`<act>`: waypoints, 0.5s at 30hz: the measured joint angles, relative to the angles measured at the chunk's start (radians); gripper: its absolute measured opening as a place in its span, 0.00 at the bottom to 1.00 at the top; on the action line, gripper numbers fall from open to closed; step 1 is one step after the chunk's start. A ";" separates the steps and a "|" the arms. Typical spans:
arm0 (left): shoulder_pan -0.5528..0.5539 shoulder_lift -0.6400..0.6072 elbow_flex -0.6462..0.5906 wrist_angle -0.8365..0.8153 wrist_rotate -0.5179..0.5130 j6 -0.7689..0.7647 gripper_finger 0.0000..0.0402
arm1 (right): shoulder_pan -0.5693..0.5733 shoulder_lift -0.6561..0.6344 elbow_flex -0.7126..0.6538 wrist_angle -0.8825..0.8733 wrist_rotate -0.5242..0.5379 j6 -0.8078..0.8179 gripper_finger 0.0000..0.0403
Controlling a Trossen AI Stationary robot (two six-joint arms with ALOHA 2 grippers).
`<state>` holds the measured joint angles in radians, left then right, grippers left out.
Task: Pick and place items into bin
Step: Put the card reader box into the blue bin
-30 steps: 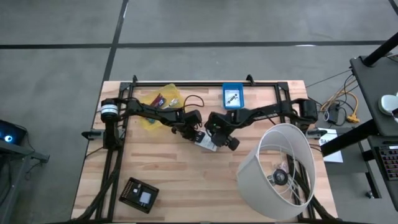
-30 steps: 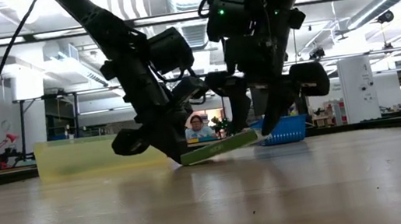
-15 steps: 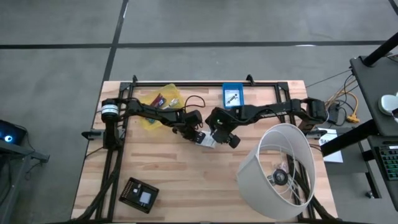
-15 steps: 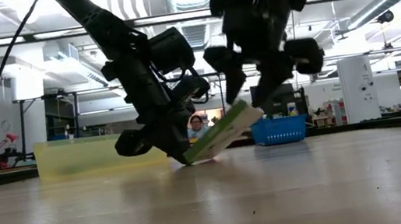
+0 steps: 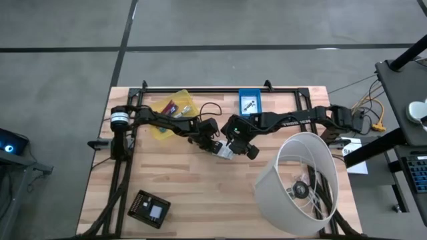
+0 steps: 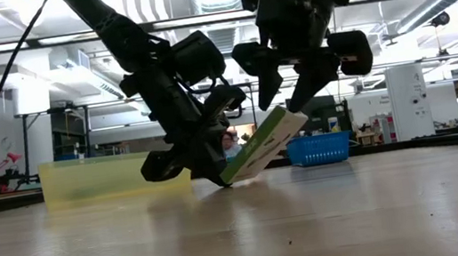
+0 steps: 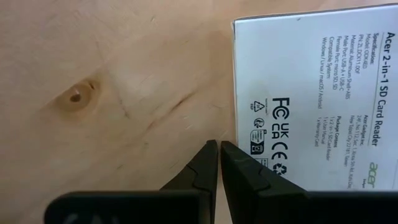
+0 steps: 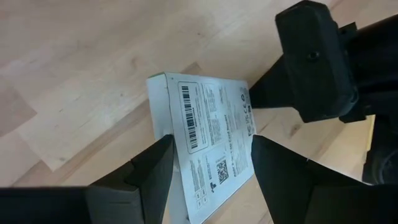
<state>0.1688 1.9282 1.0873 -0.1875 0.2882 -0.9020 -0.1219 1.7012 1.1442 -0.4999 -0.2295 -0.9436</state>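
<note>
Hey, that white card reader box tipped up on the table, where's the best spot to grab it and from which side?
Probably the raised edge of the white box, taken from above across its thin thickness. It leans with one edge on the table, the left gripper bracing the low end, and the right gripper already straddles it, fingers open.

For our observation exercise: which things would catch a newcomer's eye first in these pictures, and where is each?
Mid-table, both arms meet over a white printed box, tipped up on one edge; the right end effector straddles it with open fingers, while the left end effector, fingers shut, presses at its low edge. A big white lampshade fills the table's near right corner, and a yellow bin sits far left.
</note>
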 joint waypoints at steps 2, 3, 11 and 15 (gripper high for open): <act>0.000 0.000 -0.001 0.002 -0.001 0.000 0.03 | 0.000 0.000 0.000 0.000 0.001 -0.002 0.50; 0.000 0.000 -0.002 0.002 -0.001 0.000 0.03 | 0.000 0.000 0.000 0.000 0.001 -0.003 0.50; 0.000 0.000 -0.005 0.025 0.008 -0.001 0.03 | 0.000 0.000 0.000 0.001 0.004 -0.033 0.50; 0.000 0.000 -0.005 0.027 0.013 0.000 0.03 | 0.000 0.000 -0.001 0.003 0.005 -0.032 0.50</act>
<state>0.1688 1.9285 1.0821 -0.1608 0.3008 -0.9019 -0.1215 1.7012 1.1435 -0.4968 -0.2249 -0.9760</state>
